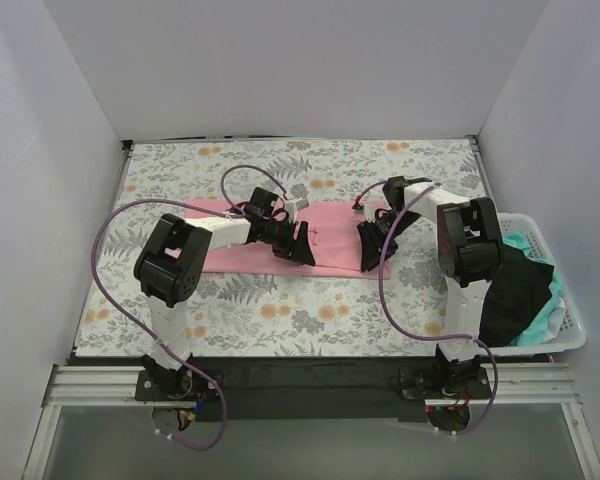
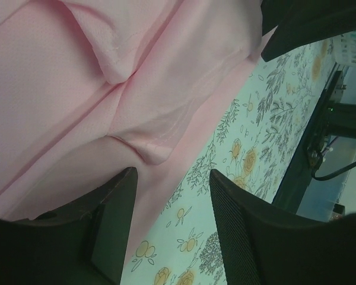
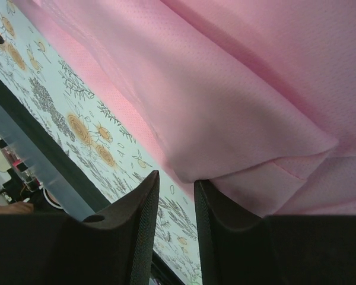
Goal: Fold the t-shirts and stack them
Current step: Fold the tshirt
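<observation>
A light pink t-shirt (image 1: 335, 242) lies folded into a long strip across the middle of the table. My left gripper (image 1: 302, 248) sits low over its near edge, left of centre. In the left wrist view that gripper (image 2: 172, 173) is open, and only the pink shirt's (image 2: 77, 89) hem and bare sheet show between the fingers. My right gripper (image 1: 370, 250) is at the strip's right part. Its jaws (image 3: 175, 178) stand narrowly open with sheet showing between them, and a folded corner of the pink shirt (image 3: 255, 89) lies just past the tips. A black t-shirt (image 1: 518, 290) and a mint-green one (image 1: 547, 315) sit in the basket.
The white lattice basket (image 1: 572, 335) stands at the right edge beside the right arm. A grey-and-orange floral sheet (image 1: 280, 312) covers the table. White walls close the left, back and right. Purple cables loop from both arms.
</observation>
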Robot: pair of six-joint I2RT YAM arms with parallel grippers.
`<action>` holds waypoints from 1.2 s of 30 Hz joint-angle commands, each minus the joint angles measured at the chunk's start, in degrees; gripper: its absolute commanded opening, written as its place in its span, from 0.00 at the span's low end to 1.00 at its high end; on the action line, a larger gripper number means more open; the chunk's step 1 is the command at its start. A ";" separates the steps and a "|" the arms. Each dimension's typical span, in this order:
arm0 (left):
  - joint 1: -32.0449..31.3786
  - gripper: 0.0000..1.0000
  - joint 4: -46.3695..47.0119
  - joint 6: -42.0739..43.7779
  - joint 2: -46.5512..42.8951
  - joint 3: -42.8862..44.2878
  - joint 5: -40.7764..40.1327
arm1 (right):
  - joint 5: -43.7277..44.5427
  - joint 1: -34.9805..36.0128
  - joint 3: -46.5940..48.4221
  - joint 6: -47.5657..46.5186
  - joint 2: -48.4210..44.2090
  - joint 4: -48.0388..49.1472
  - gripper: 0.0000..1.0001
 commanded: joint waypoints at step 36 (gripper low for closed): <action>-0.51 0.12 -3.21 -2.36 4.39 7.59 -2.02 | -5.62 -0.82 3.09 -0.87 -1.62 -0.47 0.01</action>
